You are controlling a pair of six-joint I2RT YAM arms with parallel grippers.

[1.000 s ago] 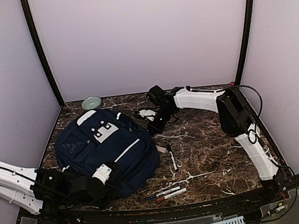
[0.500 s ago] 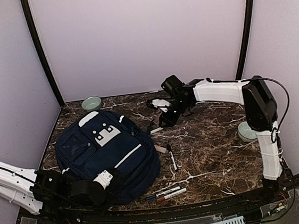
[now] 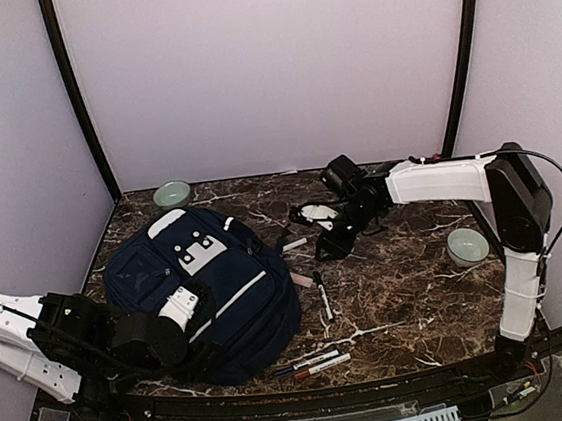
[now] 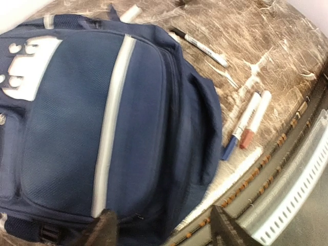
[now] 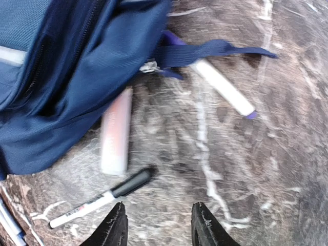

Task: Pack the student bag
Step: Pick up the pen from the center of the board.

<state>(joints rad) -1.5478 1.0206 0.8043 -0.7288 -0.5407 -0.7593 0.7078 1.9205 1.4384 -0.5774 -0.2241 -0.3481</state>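
Note:
The student bag [image 3: 203, 284] is a large navy backpack lying flat on the left half of the marble table, front panel and white stripe [image 4: 110, 123] facing up. My left gripper [image 3: 197, 306] hovers over the bag's near end, open, with nothing between its fingertips [image 4: 105, 229]. My right gripper [image 3: 329, 246] hangs over the table just right of the bag's top, also open and empty. Below it lie a black-capped marker [image 5: 102, 197], a pink stick [image 5: 116, 130] and a purple-tipped marker [image 5: 223, 87] beside the bag's strap [image 5: 205, 51].
A few markers [image 3: 315, 361] lie near the table's front edge, right of the bag. One black-capped marker [image 3: 322, 297] rests mid-table. A green bowl [image 3: 172, 194] stands at the back left and another bowl [image 3: 467, 245] at the right. Walls close in three sides.
My left gripper has opened and drawn back to the left over the bag. The right arm has swung right, away from the bag's top, its gripper opening and uncovering the right bowl.

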